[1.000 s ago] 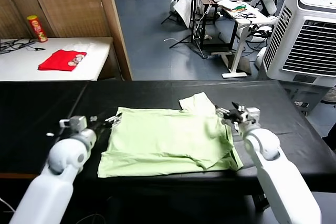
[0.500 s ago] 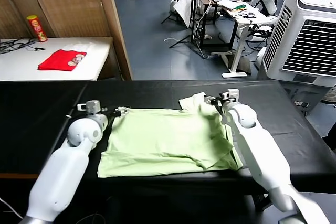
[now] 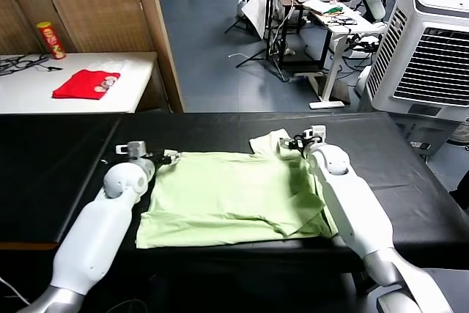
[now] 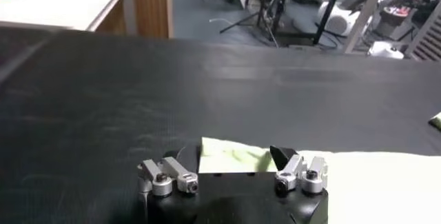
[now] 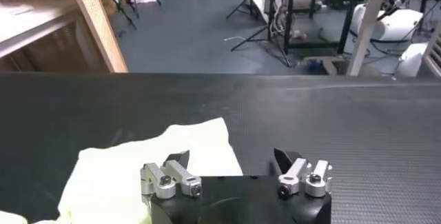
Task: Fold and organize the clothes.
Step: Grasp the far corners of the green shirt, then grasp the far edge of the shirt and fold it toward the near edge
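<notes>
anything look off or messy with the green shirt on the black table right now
Yes: the green shirt is not lying flat. On the robot's right a sleeve juts out at the far edge and the fabric is folded over in a diagonal crease. The black table shows no spill or damage.

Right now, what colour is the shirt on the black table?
Pale light green shirt, clearest in the head view.

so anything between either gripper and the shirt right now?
Nothing visible. The left gripper sits at the far left corner of the green shirt, and the right gripper at the far right sleeve, each low over the black table with fabric at its fingertips. The red garment lies on another table.
</notes>
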Action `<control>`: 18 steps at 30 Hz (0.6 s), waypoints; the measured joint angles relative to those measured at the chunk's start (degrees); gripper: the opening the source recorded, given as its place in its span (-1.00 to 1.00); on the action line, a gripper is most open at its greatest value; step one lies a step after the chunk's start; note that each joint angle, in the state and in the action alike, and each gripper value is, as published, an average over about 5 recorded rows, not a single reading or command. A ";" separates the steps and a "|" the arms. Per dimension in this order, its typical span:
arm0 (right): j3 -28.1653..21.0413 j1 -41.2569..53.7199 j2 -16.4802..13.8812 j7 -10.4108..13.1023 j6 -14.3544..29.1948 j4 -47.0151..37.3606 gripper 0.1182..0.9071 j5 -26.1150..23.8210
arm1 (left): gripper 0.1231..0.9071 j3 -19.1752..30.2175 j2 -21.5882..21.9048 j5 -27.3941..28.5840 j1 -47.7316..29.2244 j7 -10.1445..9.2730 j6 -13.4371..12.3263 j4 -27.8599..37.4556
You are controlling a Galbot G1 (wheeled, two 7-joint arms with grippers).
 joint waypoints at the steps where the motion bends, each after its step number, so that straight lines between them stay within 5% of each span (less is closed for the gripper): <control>1: 0.05 0.02 0.10 -0.09 0.01 -0.19 -0.23 0.00 | -0.13 -0.02 0.03 0.13 0.06 0.21 -0.03 0.12; 7: 0.35 -0.35 0.17 -0.65 0.93 -0.30 -0.88 -0.02 | -0.78 -0.09 -0.11 0.58 0.20 1.62 -0.18 0.42; 18: 2.35 -3.70 -1.66 -2.82 7.77 4.64 -0.99 0.77 | -0.98 -1.20 0.49 2.34 1.43 2.12 -1.38 -1.99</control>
